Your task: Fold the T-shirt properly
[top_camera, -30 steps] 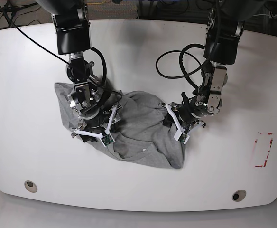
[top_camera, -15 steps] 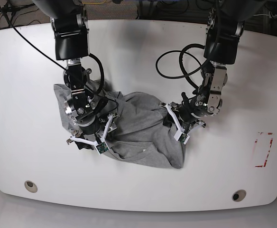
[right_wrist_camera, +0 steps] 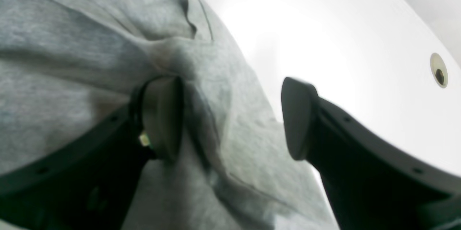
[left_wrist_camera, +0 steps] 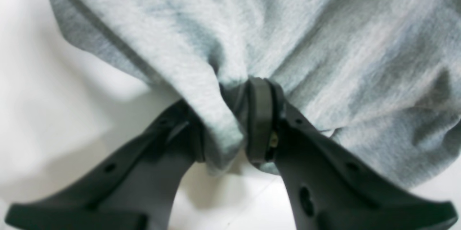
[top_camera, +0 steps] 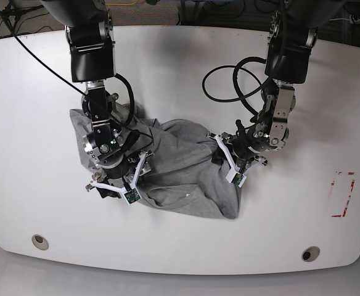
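T-shirt (top_camera: 180, 166): grey, bunched in a crumpled heap at the centre of the white table (top_camera: 32, 123); one edge trails toward 10 o'clock, another hangs toward 5 o'clock.
My left pincer (left_wrist_camera: 234, 122): clamped on a gathered fold of the T-shirt; cloth fills the narrow gap between my two black fingers (left_wrist_camera: 259, 115). In the base view it sits at the heap's 3 o'clock edge.
My right pincer (right_wrist_camera: 230, 118): jaws held apart; one pad (right_wrist_camera: 162, 115) rests against the cloth, the other finger stands over bare table. Nothing is clamped. In the base view it sits at the heap's 8 o'clock side.
Table marks: red outline (top_camera: 342, 194) at 3 o'clock; round holes (top_camera: 39, 241) near the 6 o'clock edge.
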`<state>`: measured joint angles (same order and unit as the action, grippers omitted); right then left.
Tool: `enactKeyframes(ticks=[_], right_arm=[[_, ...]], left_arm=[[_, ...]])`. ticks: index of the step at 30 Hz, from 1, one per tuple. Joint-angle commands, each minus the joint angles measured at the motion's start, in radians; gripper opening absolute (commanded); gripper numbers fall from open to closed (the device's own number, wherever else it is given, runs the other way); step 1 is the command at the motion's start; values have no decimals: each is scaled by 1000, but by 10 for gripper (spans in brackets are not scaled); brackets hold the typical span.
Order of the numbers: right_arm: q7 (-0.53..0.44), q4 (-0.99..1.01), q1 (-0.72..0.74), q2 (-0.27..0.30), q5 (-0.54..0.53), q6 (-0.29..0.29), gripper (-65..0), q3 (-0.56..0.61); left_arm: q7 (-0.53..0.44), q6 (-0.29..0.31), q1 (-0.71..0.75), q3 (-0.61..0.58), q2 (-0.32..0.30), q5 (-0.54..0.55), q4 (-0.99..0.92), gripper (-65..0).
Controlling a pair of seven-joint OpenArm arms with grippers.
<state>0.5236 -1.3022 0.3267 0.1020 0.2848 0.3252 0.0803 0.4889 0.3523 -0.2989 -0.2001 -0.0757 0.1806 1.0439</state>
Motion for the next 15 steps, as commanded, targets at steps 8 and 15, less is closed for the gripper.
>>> enactKeyframes(ticks=[8,15], right_arm=[[-41,108,78,0,6,-8,-250,-1],[-50,109,78,2,6,-7,-320,-1]], left_arm=[[92,-19,7,-2,-11,-51,-9,-493],[92,-19,5,-2,-11,-51,-9,-493]])
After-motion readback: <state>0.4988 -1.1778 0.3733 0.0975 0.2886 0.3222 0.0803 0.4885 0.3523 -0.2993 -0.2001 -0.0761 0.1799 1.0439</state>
